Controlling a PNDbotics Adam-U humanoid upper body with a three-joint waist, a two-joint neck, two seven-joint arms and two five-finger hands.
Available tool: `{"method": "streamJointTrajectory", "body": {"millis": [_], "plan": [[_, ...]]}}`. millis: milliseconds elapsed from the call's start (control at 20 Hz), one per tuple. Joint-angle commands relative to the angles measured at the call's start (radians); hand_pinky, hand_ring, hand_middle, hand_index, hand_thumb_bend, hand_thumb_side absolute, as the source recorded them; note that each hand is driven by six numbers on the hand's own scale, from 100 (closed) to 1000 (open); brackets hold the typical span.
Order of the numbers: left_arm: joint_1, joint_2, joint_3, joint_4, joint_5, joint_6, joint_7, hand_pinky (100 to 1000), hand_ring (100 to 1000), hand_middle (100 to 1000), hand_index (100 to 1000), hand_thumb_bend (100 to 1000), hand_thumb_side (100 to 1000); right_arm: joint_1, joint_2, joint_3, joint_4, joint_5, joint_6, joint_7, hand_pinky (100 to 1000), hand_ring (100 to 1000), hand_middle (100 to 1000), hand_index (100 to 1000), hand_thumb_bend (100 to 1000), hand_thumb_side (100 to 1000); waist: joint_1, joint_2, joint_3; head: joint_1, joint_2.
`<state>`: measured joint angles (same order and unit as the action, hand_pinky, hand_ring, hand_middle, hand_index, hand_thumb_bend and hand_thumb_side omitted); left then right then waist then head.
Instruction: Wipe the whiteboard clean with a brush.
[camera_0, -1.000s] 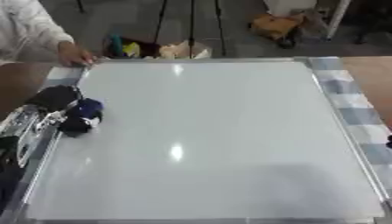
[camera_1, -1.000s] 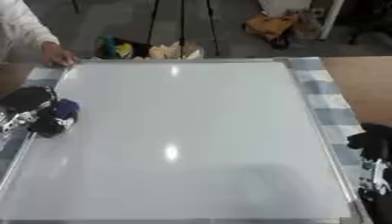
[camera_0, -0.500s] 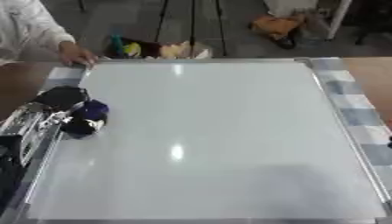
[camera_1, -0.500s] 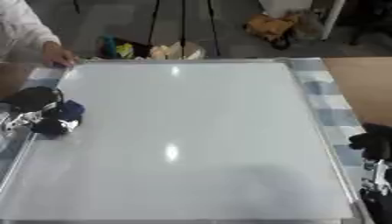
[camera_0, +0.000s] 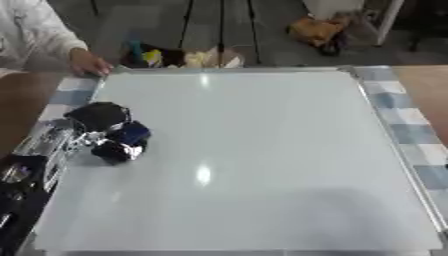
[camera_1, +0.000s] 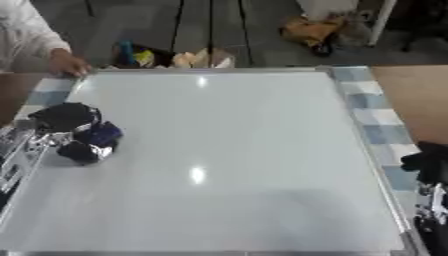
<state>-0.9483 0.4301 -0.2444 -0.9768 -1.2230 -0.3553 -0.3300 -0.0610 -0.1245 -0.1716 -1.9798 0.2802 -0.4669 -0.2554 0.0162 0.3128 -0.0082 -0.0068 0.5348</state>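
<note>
One whiteboard (camera_0: 254, 155) lying flat on the table (camera_0: 427, 92), covering most of it, with a checked blue and white cloth (camera_1: 372, 117) showing along its right and upper left edges. Surface reading white throughout, with only glare spots showing; no marks distinguishable.

One brush (camera_0: 121, 142), dark blue and black, resting on the whiteboard near its left edge, about midway along that edge. Left robot hand (camera_0: 87, 125) reaching in from the left, fingers curling round the brush and pressing it onto the board. Silver and black forearm trailing down along the left frame.

Right robot hand (camera_1: 429, 165) showing at the right edge of the right eye view, off the board, beside its lower right frame; finger posture not discernible, so cannot tell whether open or closed.

One person's hand (camera_0: 89, 64) in a white sleeve (camera_0: 39, 35) resting on the upper left corner of the whiteboard.

Beyond the far edge, on the floor: a cluster of coloured items (camera_0: 179, 56) and one orange object (camera_0: 317, 31), both well apart from the brush.
</note>
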Motion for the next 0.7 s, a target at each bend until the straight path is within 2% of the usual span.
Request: {"method": "streamJointTrajectory", "body": {"millis": [50, 400, 700], "plan": [[0.010, -0.007, -0.047, -0.034, 0.012, -0.028, -0.012, 476, 501, 304, 446, 100, 753, -0.004, -0.011, 0.000, -0.020, -0.003, 0.000, 0.002, 474, 532, 423, 678, 100, 665, -0.001, -0.013, -0.004, 0.002, -0.004], [0.023, -0.004, -0.105, -0.124, 0.052, -0.063, -0.037, 469, 498, 302, 444, 100, 754, -0.003, -0.013, 0.000, -0.020, -0.004, 0.000, 0.002, 475, 532, 423, 678, 100, 666, 0.000, -0.014, -0.003, 0.004, -0.002], [0.042, -0.045, -0.130, -0.187, 0.086, -0.074, -0.085, 456, 491, 297, 440, 100, 759, 0.003, -0.023, -0.005, -0.020, -0.004, -0.003, -0.007, 477, 533, 425, 677, 100, 668, 0.003, -0.025, 0.014, -0.004, 0.010]]}}
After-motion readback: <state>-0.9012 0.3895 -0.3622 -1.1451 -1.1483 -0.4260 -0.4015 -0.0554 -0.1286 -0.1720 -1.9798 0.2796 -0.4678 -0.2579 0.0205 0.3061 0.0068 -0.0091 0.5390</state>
